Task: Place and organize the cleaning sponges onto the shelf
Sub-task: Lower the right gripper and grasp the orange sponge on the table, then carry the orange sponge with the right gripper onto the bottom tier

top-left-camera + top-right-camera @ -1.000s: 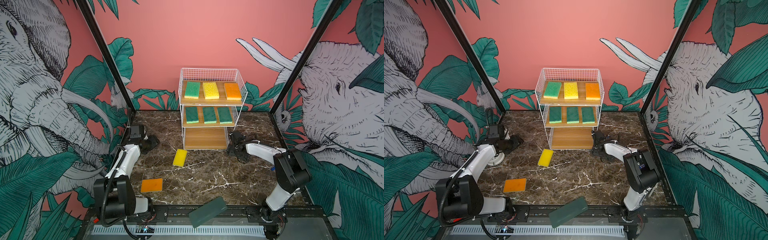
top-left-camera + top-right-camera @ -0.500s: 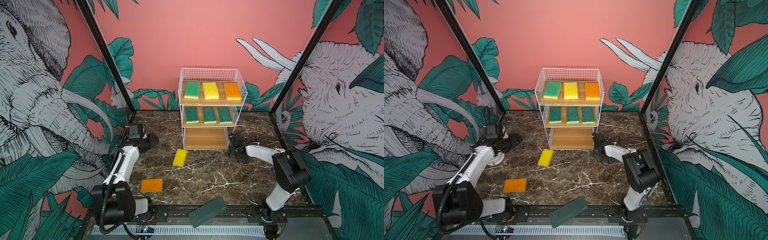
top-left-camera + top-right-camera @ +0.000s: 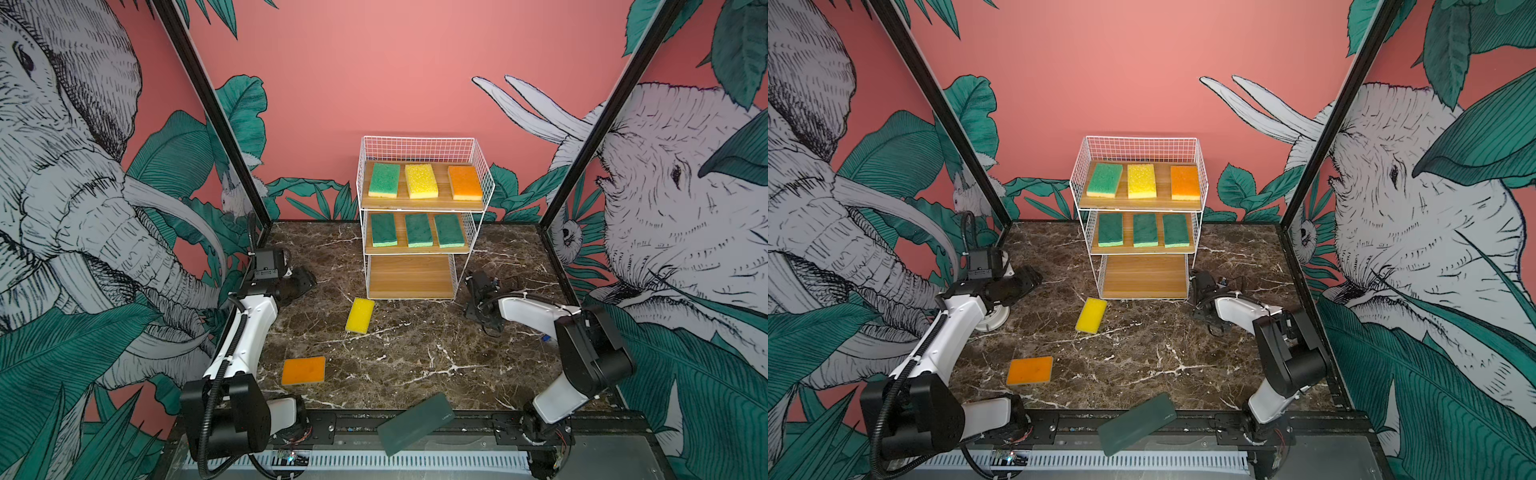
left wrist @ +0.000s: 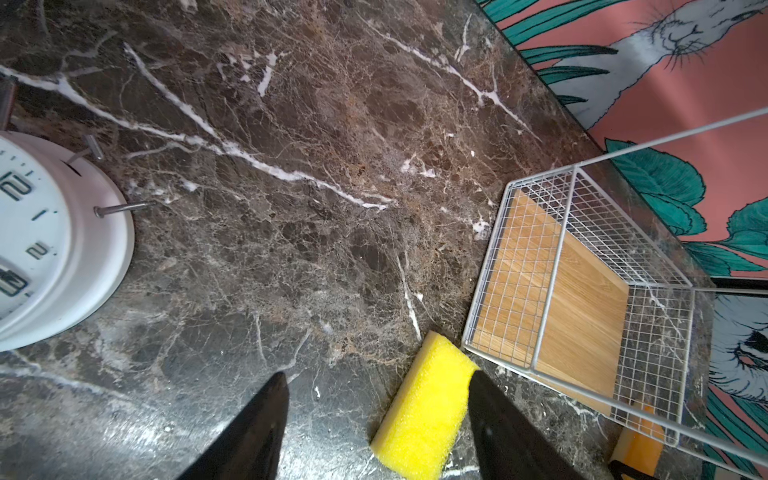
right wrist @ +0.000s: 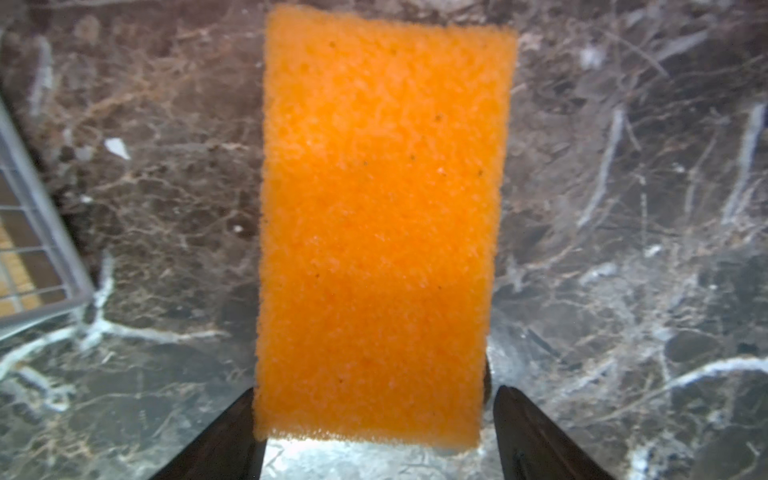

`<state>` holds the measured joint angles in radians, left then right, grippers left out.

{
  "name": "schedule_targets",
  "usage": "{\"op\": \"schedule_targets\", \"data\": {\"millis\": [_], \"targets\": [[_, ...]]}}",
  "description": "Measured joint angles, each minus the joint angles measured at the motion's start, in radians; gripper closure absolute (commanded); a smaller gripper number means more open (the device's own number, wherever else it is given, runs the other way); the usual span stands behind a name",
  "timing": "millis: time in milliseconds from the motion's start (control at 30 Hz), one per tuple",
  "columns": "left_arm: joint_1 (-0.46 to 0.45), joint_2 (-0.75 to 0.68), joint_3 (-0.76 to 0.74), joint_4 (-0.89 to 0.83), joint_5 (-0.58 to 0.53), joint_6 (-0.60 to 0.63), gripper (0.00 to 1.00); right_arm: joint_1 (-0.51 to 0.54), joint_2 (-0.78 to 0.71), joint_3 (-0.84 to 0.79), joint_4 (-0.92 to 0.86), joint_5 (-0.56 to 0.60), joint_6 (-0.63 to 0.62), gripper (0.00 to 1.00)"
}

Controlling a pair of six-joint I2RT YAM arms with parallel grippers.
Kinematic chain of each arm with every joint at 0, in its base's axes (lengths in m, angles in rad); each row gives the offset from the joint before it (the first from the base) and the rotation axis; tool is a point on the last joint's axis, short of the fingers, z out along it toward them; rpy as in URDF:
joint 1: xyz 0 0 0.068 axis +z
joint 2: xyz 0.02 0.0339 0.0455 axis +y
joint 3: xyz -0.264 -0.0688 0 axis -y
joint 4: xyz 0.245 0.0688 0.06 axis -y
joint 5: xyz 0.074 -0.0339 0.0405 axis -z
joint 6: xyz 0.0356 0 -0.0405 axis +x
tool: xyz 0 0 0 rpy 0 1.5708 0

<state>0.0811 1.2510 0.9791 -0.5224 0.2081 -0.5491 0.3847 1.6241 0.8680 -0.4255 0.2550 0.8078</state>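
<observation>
The shelf [image 3: 409,276] stands at the back. Its top board holds a green [image 3: 384,179], a yellow [image 3: 421,180] and an orange sponge [image 3: 464,183]; three dark green sponges [image 3: 419,230] lie on the middle board, and the bottom board is bare. A yellow sponge [image 3: 360,315] and an orange one [image 3: 303,370] lie on the table. My left gripper [image 4: 378,376] hovers open, with the yellow sponge [image 4: 424,407] beside one finger. My right gripper [image 5: 376,390], low by the shelf's right foot [image 3: 478,291], straddles another orange sponge [image 5: 378,208]. Both fingers hold it between them.
A white clock [image 4: 41,249] lies flat on the table under my left arm [image 3: 990,320]. A dark green translucent slab [image 3: 415,424] overhangs the table's front edge. The shelf's wire corner [image 5: 37,232] is close beside my right gripper.
My left elbow has come a little further forward and the gripper has edged slightly away from the shelf. My right gripper has moved a little right and forward, away from the shelf, carrying the orange sponge.
</observation>
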Motion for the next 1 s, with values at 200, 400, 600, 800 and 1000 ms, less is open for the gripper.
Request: {"op": "schedule_targets", "data": {"millis": [200,400,600,800,1000], "targets": [[0.0,-0.011,0.0,-0.003,-0.001,0.0,0.3,-0.032,-0.02,-0.01,0.029,-0.009,-0.077,0.1],[0.0,-0.021,0.0,-0.004,-0.006,-0.004,0.3,-0.039,0.005,-0.005,0.048,-0.035,-0.126,0.16],[0.0,-0.036,0.0,-0.004,-0.008,-0.008,0.3,-0.039,-0.024,-0.067,0.13,-0.045,-0.132,0.16],[0.0,-0.042,0.0,-0.004,-0.008,-0.009,0.3,-0.039,-0.094,-0.161,0.211,-0.04,-0.143,0.21],[0.0,-0.051,-0.002,-0.012,-0.008,-0.008,0.3,-0.039,-0.109,-0.19,0.25,-0.024,-0.161,0.28]]}}
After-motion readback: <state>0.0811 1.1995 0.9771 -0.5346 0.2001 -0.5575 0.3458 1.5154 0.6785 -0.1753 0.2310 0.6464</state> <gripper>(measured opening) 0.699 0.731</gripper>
